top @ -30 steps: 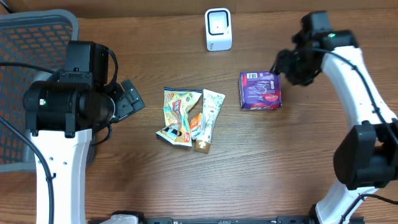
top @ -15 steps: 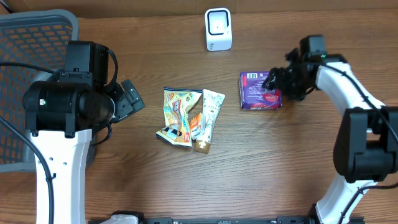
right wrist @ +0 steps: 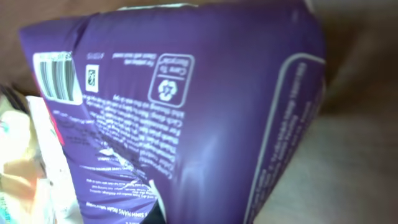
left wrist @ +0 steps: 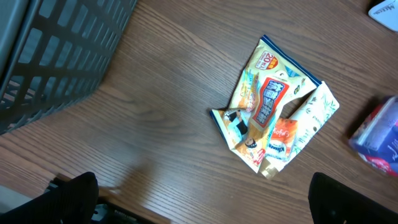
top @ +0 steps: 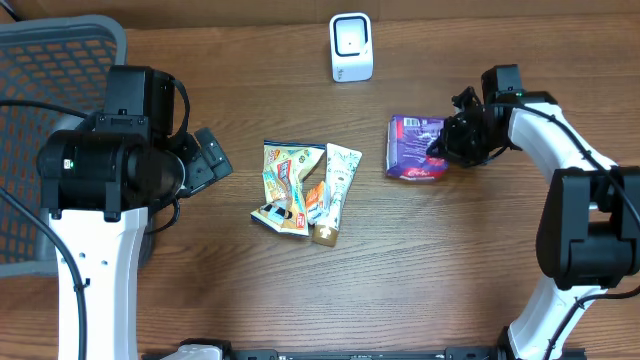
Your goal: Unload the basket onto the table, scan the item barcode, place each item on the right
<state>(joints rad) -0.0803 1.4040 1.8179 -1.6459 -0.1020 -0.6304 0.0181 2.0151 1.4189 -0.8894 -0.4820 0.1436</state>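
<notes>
- Overhead view: your right gripper (top: 447, 143) is closed on the right edge of the purple pack (top: 413, 147). The pack lies right of centre on the desk (top: 420, 270), and the gripped edge looks tipped up a little.
- The scanner (top: 351, 47) stands beyond the pack and to its left, well apart. In my judgement, that is the direction your carry has to take.
- Your right arm is much the nearer one. Your left gripper (top: 208, 160) hangs wide open and empty near the basket (top: 40, 60), with the packet pile (top: 305, 190) between it and the pack.
- Right wrist view: the barcode (right wrist: 56, 78) sits near one corner of the pack's printed face. You will probably need to turn that face toward the scanner.
- Hidden or unclear:
  - The pack fills the right wrist view, so you can't see the fingers there.
  - From overhead the arm covers the contact point.
  - You can't tell whether the pack's left edge touches the desk.
</notes>
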